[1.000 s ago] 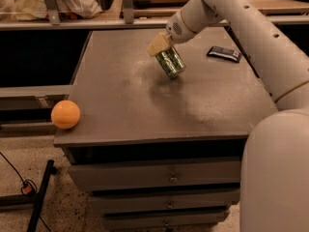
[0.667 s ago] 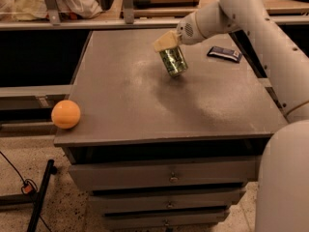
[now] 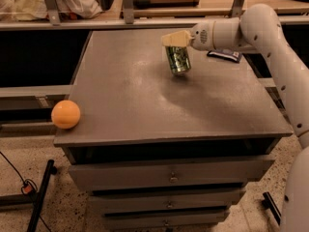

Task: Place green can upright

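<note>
The green can [image 3: 178, 60] is dark green with pale print and hangs almost upright, its lower end at or just above the grey table top [image 3: 125, 100] toward the back right. My gripper [image 3: 175, 42], with beige fingers [image 3: 173, 37], comes in from the right on the white arm and is shut on the can's top end. I cannot tell whether the can's base touches the table.
An orange ball [image 3: 65, 114] sits at the table's front left edge. A flat dark wrapped bar [image 3: 224, 55] lies at the back right, behind the arm. The table is a cabinet with drawers [image 3: 170, 177]. A rail with shelving runs along the back.
My gripper has shifted slightly right with the can, and the can has turned from tilted to nearly upright. The ball and the bar have not moved.
</note>
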`<state>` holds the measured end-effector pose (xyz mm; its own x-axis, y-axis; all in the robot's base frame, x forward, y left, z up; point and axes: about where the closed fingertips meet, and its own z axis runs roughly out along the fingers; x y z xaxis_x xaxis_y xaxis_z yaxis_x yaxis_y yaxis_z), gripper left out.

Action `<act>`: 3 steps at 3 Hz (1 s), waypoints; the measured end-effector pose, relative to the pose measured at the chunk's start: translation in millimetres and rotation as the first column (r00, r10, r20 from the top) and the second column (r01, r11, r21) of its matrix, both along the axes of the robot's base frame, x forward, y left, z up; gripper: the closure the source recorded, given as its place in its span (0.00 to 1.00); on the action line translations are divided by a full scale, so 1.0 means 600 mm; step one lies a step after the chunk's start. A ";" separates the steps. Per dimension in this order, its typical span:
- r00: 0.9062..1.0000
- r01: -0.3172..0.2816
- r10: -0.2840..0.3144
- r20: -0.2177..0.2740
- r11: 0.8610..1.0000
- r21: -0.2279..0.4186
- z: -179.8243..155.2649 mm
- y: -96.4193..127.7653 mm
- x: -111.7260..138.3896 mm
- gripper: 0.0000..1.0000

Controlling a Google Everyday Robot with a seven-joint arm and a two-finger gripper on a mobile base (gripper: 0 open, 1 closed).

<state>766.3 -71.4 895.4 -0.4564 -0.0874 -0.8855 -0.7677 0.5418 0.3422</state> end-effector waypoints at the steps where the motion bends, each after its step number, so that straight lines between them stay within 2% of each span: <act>1: 0.998 0.050 -0.053 0.030 0.995 0.081 0.003 -0.002 0.006 1.00; 3: 0.997 0.061 -0.065 0.035 0.994 0.092 0.004 -0.001 0.009 1.00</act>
<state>771.9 -71.8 897.9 -0.4248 0.0223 -0.9050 -0.7461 0.5576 0.3639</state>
